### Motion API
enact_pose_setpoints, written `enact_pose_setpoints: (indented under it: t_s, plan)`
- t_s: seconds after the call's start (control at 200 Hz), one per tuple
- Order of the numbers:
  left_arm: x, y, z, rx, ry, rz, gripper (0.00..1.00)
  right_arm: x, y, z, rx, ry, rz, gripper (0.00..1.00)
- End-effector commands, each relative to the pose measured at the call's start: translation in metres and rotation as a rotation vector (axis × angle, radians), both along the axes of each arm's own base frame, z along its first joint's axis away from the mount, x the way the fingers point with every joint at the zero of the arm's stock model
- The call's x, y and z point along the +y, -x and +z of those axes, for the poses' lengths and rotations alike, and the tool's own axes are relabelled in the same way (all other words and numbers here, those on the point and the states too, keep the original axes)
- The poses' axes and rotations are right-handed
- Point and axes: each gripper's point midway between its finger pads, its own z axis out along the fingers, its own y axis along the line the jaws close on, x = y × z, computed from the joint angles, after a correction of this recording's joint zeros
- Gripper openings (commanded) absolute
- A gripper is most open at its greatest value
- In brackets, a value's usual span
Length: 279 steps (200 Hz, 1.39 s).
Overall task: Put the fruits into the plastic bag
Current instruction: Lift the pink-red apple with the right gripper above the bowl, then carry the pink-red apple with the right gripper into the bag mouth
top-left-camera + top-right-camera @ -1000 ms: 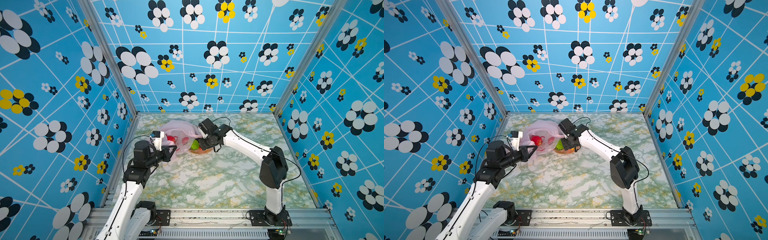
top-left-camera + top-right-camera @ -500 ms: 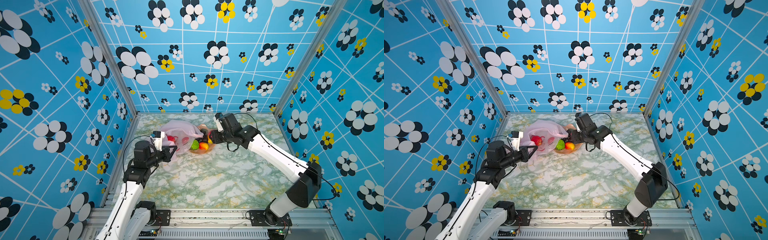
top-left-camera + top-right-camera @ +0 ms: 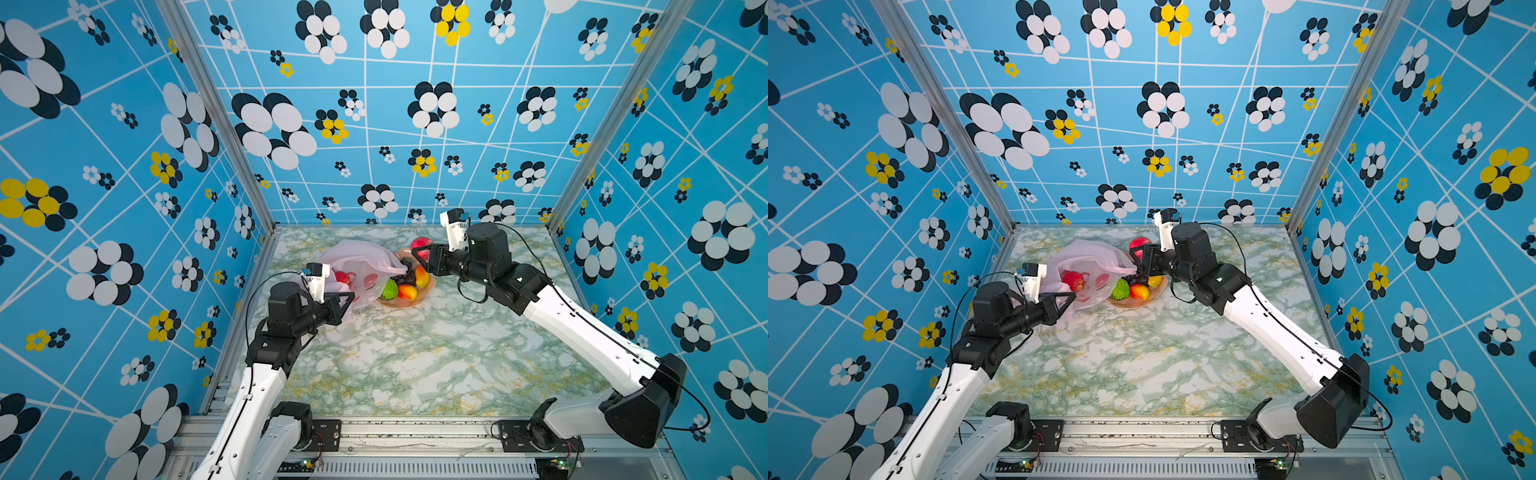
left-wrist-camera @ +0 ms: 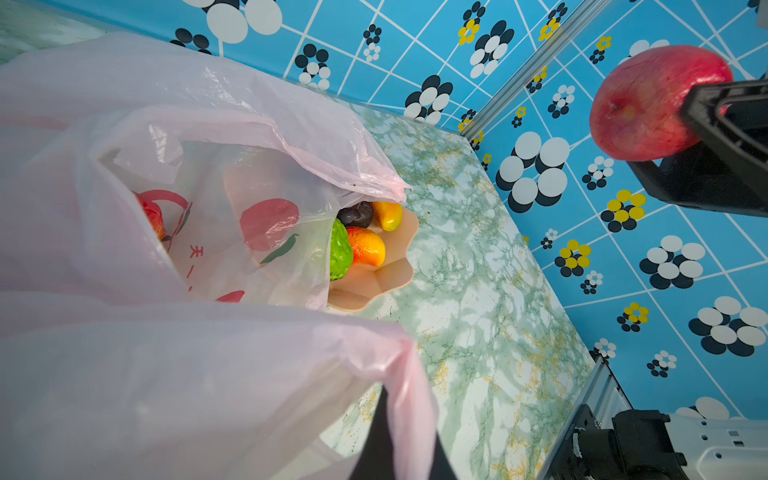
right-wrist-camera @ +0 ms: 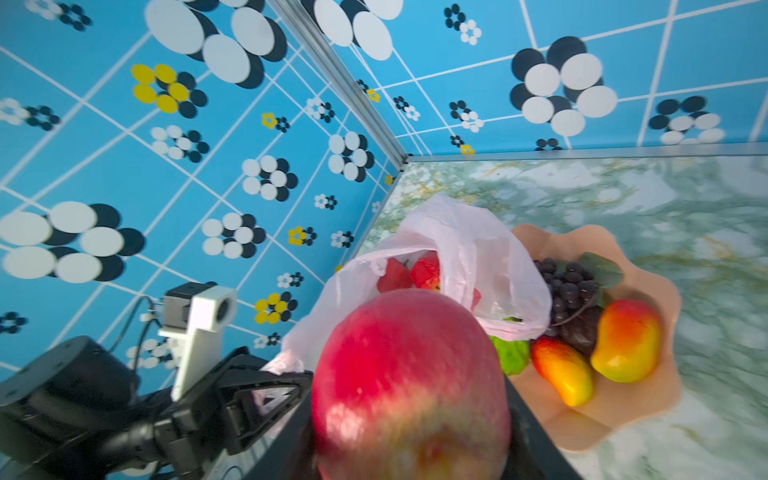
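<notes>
At far left, left gripper (image 3: pixel 348 300) is clamped on plastic bag (image 3: pixel 359 257) rim w/ at least one bumpy red fruit (image 3: pixel 341 277) inside, grape bunch (image 5: pixel 569 286), bumpy green fruit (image 3: pixel 389 289) & two mango-like fruits (image 5: pixel 627 338) wait in scalloped bowl (image 3: pixel 417 302), right gripper (image 3: pixel 423 257) grips red apple (image 3: pixel 420 244) above it; rest of bag contents hidden by crinkled film.

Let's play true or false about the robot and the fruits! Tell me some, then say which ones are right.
1. The right gripper holds a red apple. True.
2. The left gripper is open and holds nothing. False: it is shut on the plastic bag.
3. The grapes are in the bag. False: they lie in the bowl.
4. A green fruit lies in the bowl. True.
</notes>
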Motion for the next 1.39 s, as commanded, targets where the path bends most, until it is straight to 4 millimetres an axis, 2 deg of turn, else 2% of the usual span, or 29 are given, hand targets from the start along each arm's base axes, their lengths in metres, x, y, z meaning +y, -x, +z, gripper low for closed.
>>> enact_pose_setpoints:
  t_s: [0.0,0.22,0.275,0.505,0.755,0.9,1.005,1.015,1.025,1.19,1.39]
  plan:
    - [-0.001,0.003,0.000,-0.016,-0.011,-0.009,0.00,0.030,0.000,0.012,0.079,-0.163,0.108,0.44]
    - [-0.002,0.003,0.000,-0.014,-0.011,-0.010,0.00,0.066,-0.007,-0.015,0.229,-0.222,0.201,0.43]
    - [-0.002,0.003,0.000,-0.014,-0.010,-0.011,0.00,0.076,-0.008,-0.033,0.289,-0.195,0.216,0.43]
    - [-0.002,0.003,-0.001,-0.013,-0.011,-0.010,0.00,0.109,-0.001,-0.085,0.426,-0.120,0.278,0.43]
    - [-0.002,0.003,0.001,-0.015,-0.009,-0.012,0.00,0.130,0.010,-0.121,0.489,-0.066,0.311,0.43]
    - [-0.001,0.004,0.002,-0.024,-0.012,-0.010,0.00,0.137,0.013,-0.137,0.518,-0.046,0.317,0.44]
    - [-0.001,0.004,0.001,-0.022,-0.013,-0.009,0.00,0.139,0.014,-0.157,0.557,-0.019,0.315,0.44]
    - [-0.001,0.004,0.001,-0.022,-0.013,-0.010,0.00,0.143,0.012,-0.148,0.539,-0.031,0.321,0.44]
    - [-0.001,0.004,0.002,-0.023,-0.013,-0.011,0.00,0.144,0.012,-0.147,0.538,-0.031,0.323,0.44]
    - [-0.001,0.005,0.003,-0.026,-0.012,-0.009,0.00,0.149,0.009,-0.164,0.571,-0.005,0.323,0.45]
    - [-0.001,0.005,0.003,-0.028,-0.013,-0.011,0.00,0.157,0.005,-0.172,0.587,0.000,0.330,0.46]
